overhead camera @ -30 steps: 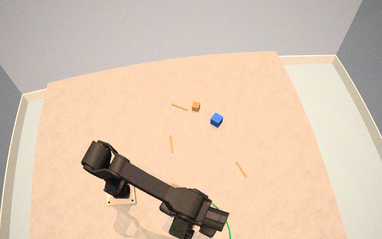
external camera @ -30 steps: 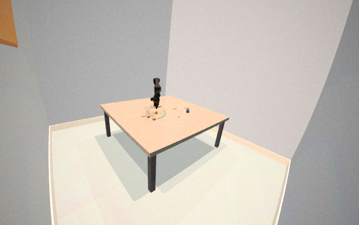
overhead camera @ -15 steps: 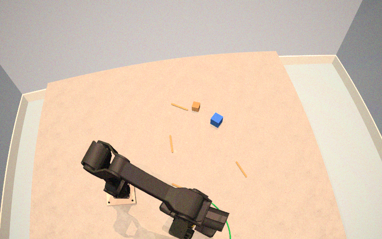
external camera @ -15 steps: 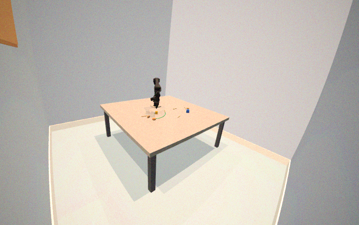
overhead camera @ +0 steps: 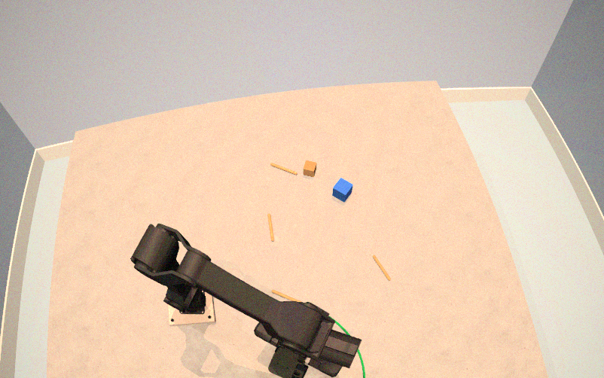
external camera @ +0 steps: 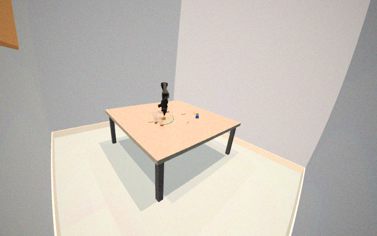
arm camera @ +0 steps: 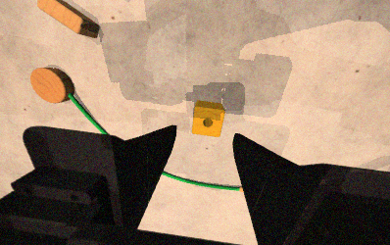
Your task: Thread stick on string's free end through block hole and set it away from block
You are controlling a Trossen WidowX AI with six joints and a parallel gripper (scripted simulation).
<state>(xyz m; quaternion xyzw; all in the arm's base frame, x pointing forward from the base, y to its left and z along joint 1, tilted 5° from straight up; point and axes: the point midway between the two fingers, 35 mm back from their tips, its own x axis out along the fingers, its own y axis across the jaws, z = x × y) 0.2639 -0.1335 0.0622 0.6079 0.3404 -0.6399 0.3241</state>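
The yellow-orange block (arm camera: 208,130) (external camera: 164,118) stands on the table, its hole facing up at the wrist camera. My gripper (arm camera: 205,134) (external camera: 164,114) is above it, empty, fingers partly apart with the block showing below between the tips. The round wooden button (arm camera: 48,84) (external camera: 161,124) lies to the left in the wrist view. The green string (arm camera: 201,184) (external camera: 173,119) (overhead camera: 362,364) curves from it behind the left finger and across to the right finger. Only a tiny end of the stick (arm camera: 241,189) shows there; the finger hides the rest. The top view does not show the block.
A blue cube (overhead camera: 342,190) (external camera: 197,116) and a small orange cube (overhead camera: 309,168) are farther away. Loose sticks (overhead camera: 284,169) (overhead camera: 270,227) (overhead camera: 382,267) lie on the table. Another stick (overhead camera: 283,294) is partly under the arm in the top view. An oblong wooden piece (arm camera: 64,17) lies beyond the button.
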